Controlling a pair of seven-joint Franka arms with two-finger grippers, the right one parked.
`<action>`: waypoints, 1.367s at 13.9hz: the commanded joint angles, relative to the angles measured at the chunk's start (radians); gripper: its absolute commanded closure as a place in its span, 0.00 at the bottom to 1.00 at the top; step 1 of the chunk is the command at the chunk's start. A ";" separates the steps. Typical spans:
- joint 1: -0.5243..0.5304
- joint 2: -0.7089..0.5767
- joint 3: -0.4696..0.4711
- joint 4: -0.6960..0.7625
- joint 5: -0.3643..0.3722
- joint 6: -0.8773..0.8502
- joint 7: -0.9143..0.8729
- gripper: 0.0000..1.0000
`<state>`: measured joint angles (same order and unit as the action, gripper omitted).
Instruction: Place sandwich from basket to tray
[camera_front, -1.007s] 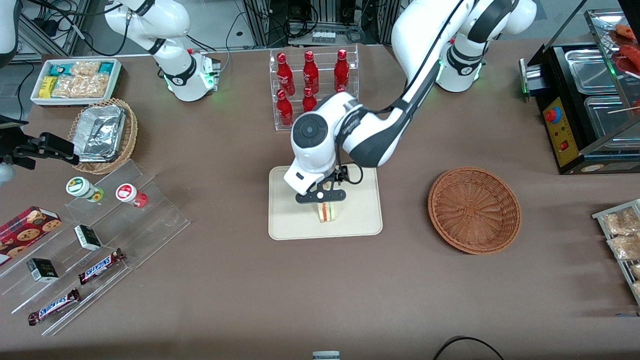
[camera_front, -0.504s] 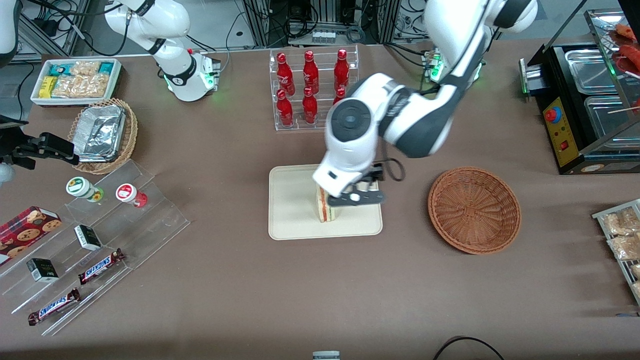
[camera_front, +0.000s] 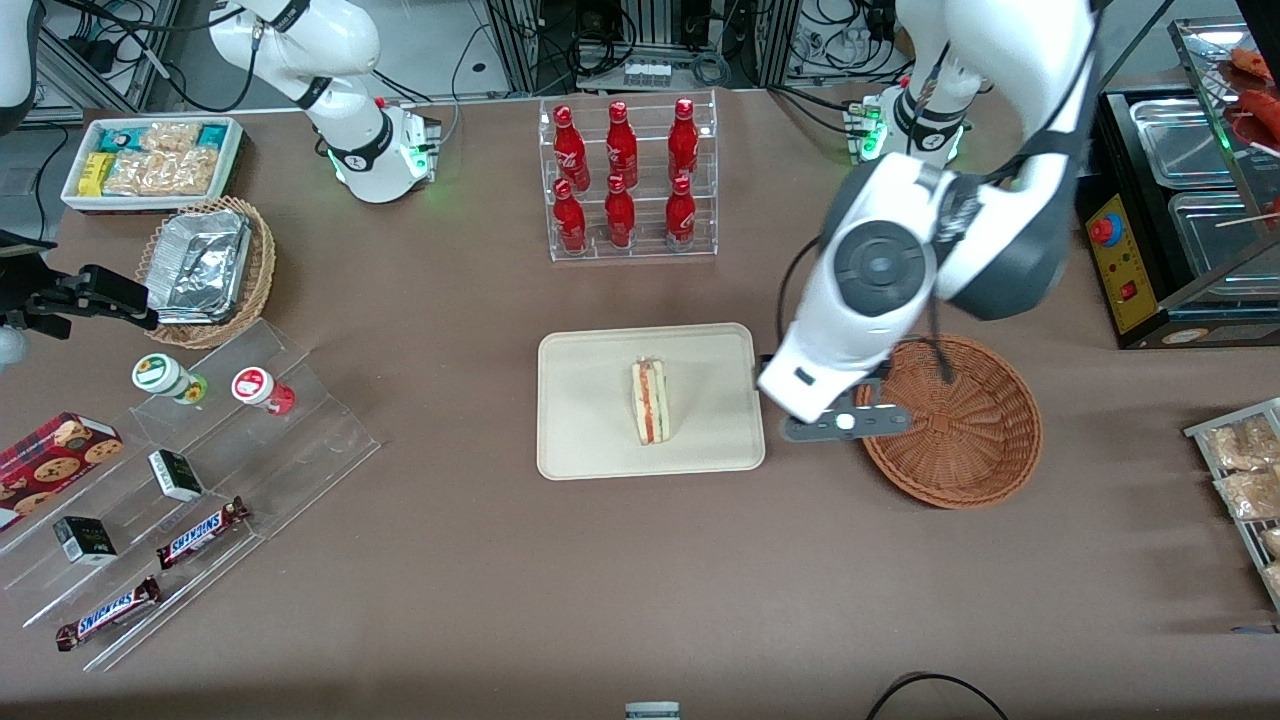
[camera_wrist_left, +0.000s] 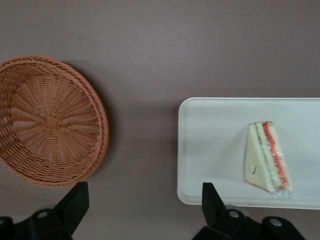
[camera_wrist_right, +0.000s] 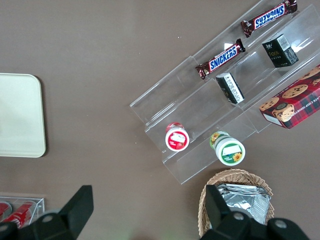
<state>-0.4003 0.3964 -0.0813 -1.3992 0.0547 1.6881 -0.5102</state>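
- One sandwich (camera_front: 650, 402) lies on your tray (camera_front: 590, 440), roughly at its middle, with the red and green filling edge facing up toward the front camera.
- Your wrist camera shows the same wedge (camera_wrist_left: 266, 156) flat on the tray (camera_wrist_left: 210, 150), inside the rim and touching nothing else.
- Your tool (camera_front: 838, 424) hangs above the bench (camera_front: 640, 580) between the tray and the basket (camera_front: 965, 440), just at the basket's rim on the side facing the tray.
- Its fingers (camera_wrist_left: 75, 202) stand spread wide in the wrist view, with nothing between them; only bare bench shows in the gap.
- You can see the basket (camera_wrist_left: 47, 120) holds nothing: its woven floor shows all the way across in the wrist view.
- Tray and basket sit beside each other, apart, with a strip of bench between them.
- Farther from the front camera than the tray, a clear rack of red bottles (camera_front: 625, 175) stands upright.
- Toward the parked arm's end of the bench you have a lighter wicker basket with foil containers (camera_front: 205, 265), a white bin of snack packets (camera_front: 150, 160), and a clear stepped display (camera_front: 200, 480) carrying Snickers bars (camera_front: 200, 533), small dark boxes and two round tubs.
- Toward the working arm's end stands a black appliance (camera_front: 1165, 215) with metal pans; what sits on the rack at that edge nearer the camera looks like bagged snacks, though you cannot be sure from this angle.
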 joint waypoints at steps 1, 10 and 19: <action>0.085 -0.171 -0.006 -0.200 -0.016 0.053 0.126 0.00; 0.345 -0.356 -0.006 -0.310 -0.094 -0.079 0.473 0.00; 0.434 -0.421 -0.006 -0.233 -0.082 -0.246 0.542 0.00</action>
<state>0.0094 -0.0181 -0.0767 -1.6464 -0.0284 1.4705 0.0212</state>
